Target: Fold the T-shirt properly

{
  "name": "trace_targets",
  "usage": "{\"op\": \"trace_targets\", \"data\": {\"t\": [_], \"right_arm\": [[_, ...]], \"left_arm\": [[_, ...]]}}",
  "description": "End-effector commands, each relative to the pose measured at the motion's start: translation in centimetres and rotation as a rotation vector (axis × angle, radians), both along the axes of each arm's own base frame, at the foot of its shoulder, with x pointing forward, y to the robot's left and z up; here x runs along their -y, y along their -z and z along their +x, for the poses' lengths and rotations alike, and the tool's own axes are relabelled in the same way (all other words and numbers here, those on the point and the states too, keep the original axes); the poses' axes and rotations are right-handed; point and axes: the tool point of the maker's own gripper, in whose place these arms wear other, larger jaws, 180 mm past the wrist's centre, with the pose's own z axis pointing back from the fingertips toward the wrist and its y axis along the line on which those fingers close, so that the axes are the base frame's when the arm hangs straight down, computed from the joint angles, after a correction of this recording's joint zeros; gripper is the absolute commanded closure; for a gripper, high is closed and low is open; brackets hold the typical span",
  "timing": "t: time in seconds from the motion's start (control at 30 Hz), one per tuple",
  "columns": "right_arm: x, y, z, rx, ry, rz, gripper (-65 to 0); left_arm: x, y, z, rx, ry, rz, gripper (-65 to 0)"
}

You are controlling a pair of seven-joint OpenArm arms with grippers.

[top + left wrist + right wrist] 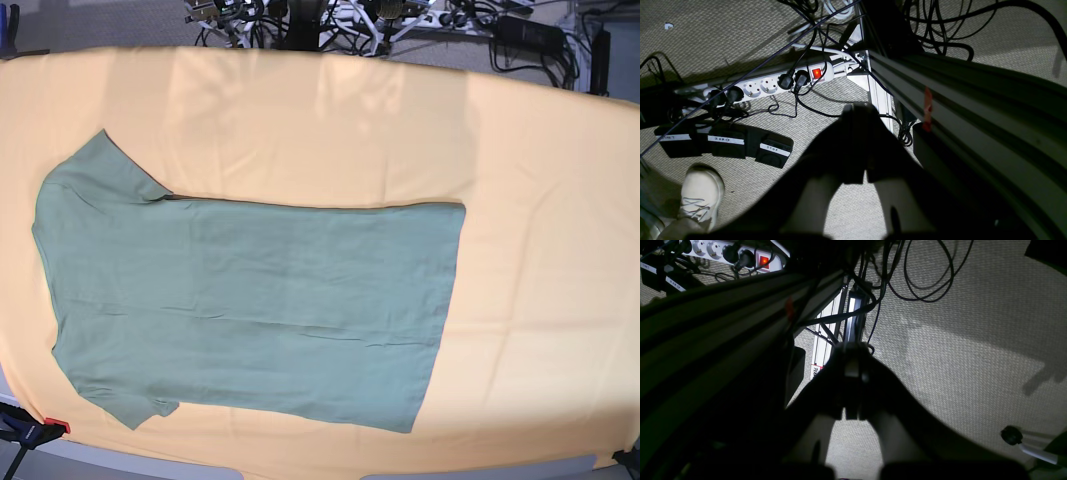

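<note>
While both the left gripper (855, 110) and right gripper (853, 346) are hanging closed and empty off-table, the T-shirt (250, 310) is lying flat, likely light and limp, best pinched at hem corners.

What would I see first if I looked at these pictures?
A big green T-shirt lies spread flat and unfolded on an orange-yellow cloth that covers the table. Both robot grippers hang shut over the carpet floor, holding nothing: the left gripper near a white power strip with a glowing red switch, and a white shoe at the bottom left corner.
</note>
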Motion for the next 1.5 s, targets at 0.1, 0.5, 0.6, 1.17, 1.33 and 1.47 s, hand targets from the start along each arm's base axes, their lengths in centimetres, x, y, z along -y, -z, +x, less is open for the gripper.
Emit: {"op": "trace_targets", "data": {"t": [0.1, 0.5, 0.6, 1.17, 1.33, 1.47], "right_arm": [[0.1, -0.1, 0.2, 0.011, 0.006, 0.007, -3.2], [0.1, -0.1, 0.2, 0.012, 0.006, 0.006, -3.2], [0.1, -0.1, 0.3, 0.012, 0.006, 0.006, -3.2], [-0.3, -0.4, -7.0, -0.18, -0.195, 0.052, 0.0], [-0.3, -1.9, -11.4, -0.2, -0.222, 0.12, 0.0], [-0.8, -4.6, -14.5, -0.212, -0.292, 0.261, 0.0]], "left_arm": [[0.4, -0.1, 0.3, 0.013, -0.005, -0.013, 0.0], [0.3, -0.1, 0.3, 0.013, -0.006, -0.013, 0.0], [0.3, -0.1, 0.3, 0.013, -0.005, -0.013, 0.0], [0.1, 0.1, -4.7, -0.155, 0.145, 0.03, 0.0], [1.3, -1.3, -8.9, -0.159, 0.171, -0.005, 0.0], [0.8, -3.5, -10.2, -0.111, 0.184, -0.021, 0.0]]}}
